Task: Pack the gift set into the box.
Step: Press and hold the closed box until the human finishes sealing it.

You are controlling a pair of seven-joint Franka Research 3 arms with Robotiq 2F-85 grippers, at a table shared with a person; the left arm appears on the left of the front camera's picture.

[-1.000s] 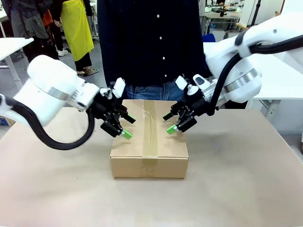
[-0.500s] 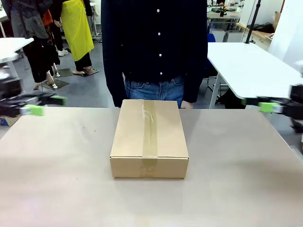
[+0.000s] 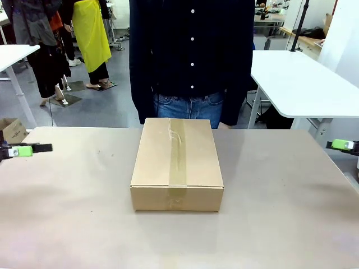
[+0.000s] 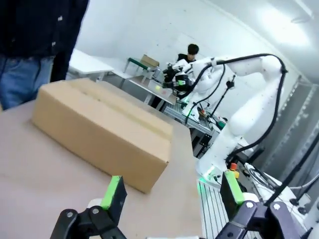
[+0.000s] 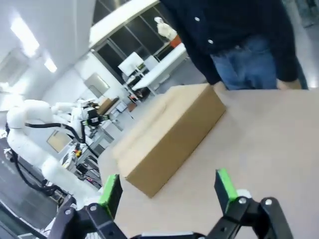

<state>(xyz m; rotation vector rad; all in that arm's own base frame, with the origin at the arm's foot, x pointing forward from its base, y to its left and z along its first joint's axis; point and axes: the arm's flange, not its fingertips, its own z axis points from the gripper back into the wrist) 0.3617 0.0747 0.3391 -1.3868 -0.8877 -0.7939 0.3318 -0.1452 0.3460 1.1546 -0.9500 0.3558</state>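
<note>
Taped box (image 3: 177,162) sits mid-tabletop, long axis 12-to-6; left gripper (image 3: 22,150) at 9, right gripper (image 3: 342,145) at 3, equally distant, both sets of fingers wide and empty.

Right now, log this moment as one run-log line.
box: closed, taped, table centre | left gripper: open, empty, at left table edge | right gripper: open, empty, at right edge | person: standing behind box

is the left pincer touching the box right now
Apart. In the front view the left pincer sits at the table's left edge, with bare tabletop between it and the taped box. The left wrist view shows the same gap, jaws open.
</note>
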